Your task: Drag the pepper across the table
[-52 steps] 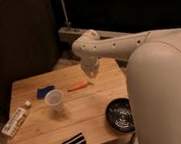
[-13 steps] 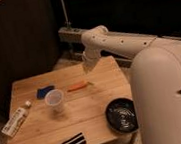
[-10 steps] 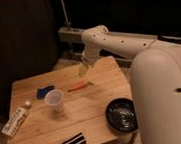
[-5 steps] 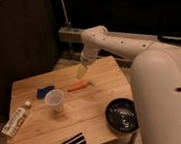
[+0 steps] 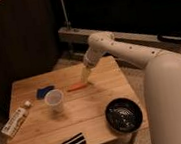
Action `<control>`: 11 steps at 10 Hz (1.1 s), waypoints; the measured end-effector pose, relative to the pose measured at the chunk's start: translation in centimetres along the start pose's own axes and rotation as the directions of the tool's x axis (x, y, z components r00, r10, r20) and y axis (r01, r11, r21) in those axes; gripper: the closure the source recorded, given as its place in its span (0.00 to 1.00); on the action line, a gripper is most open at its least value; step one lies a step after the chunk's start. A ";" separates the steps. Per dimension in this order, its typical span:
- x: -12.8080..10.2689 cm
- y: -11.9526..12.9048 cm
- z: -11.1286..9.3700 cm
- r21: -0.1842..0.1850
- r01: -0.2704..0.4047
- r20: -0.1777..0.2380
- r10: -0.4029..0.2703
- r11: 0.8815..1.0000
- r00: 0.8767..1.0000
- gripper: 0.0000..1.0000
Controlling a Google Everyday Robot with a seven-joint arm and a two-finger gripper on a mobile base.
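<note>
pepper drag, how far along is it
Approach looks done: the tool sits low over the table, right at one end of the pepper. In hand: making contact, which I can't confirm. Left: the drag itself; the pepper lies just behind the cup.

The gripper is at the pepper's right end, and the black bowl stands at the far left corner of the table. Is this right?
Not quite. The camera view shows the bowl at the near right corner of the table, not the far left. The rest holds: the gripper is at the right end of the pepper.
</note>
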 end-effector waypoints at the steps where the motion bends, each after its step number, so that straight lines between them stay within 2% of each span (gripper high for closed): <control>1: -0.1 0.1 0.3 0.001 0.077 0.008 -0.077 0.997 0.997 0.20; 2: 0.1 0.2 0.3 0.006 0.142 0.014 -0.142 0.990 0.990 0.20; 3: -0.1 0.3 0.5 0.006 0.180 0.019 -0.180 0.984 0.983 0.20; 4: -0.3 0.2 0.6 0.002 0.188 0.022 -0.188 0.982 0.982 0.20; 6: -0.2 0.2 1.2 -0.009 0.163 0.028 -0.163 0.987 0.986 0.20; 8: -0.3 0.3 3.1 -0.036 0.205 0.039 -0.204 0.978 0.978 0.20; 11: -0.1 0.5 4.1 -0.037 0.266 0.075 -0.263 0.963 0.962 0.20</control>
